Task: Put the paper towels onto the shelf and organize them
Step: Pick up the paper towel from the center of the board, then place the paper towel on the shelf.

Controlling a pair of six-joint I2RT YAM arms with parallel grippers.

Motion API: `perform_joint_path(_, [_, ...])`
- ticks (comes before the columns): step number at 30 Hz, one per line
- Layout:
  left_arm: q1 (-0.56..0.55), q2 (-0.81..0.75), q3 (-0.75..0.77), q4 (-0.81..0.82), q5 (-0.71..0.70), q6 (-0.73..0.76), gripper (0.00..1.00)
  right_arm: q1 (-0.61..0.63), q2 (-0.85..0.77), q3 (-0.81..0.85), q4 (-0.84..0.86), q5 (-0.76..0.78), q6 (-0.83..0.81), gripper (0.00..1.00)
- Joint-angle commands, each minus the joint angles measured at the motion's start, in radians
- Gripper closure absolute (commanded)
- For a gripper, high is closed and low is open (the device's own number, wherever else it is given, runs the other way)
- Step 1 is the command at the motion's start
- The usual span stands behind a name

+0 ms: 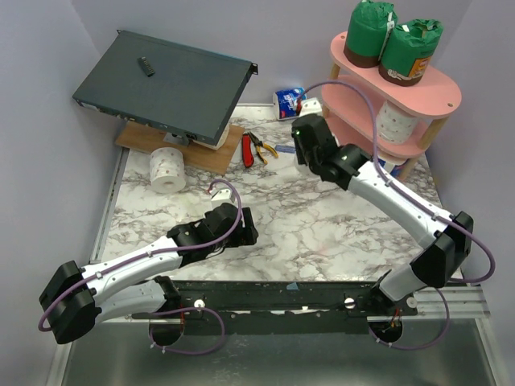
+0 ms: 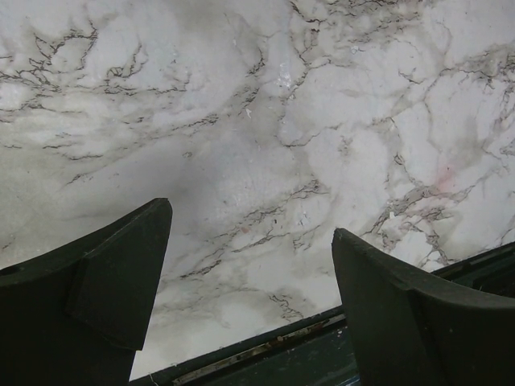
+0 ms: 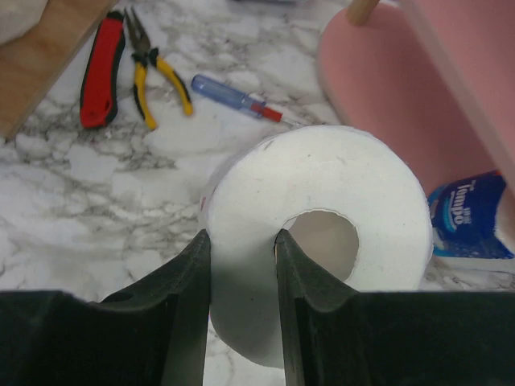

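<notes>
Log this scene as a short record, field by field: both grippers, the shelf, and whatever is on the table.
right gripper: shut on white roll, one finger inside its core
left gripper: open, empty, over the table
shelf top tier: two green rolls
shelf middle tier: shelved roll
on table: loose roll; blue pack by the shelf

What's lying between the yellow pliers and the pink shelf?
A small blue tool with a red end, likely a screwdriver, lies between the pliers and the shelf. The right wrist view shows it.
</notes>
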Motion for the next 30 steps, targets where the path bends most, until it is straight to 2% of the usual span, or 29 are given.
perform_joint_path(1, [-0.006, -0.005, 0.023, 0.005, 0.023, 0.029, 0.14, -0.092, 0.037, 0.132, -0.010, 0.061, -0.068, 0.73])
perform_joint_path(14, [-0.006, 0.003, 0.080, -0.027, 0.032, 0.084, 0.14, -0.215, 0.197, 0.367, 0.025, 0.092, -0.135, 0.73])
perform_joint_path(30, [-0.006, 0.023, 0.090, -0.018, 0.041, 0.107, 0.14, -0.271, 0.218, 0.446, 0.052, 0.148, -0.198, 0.73])
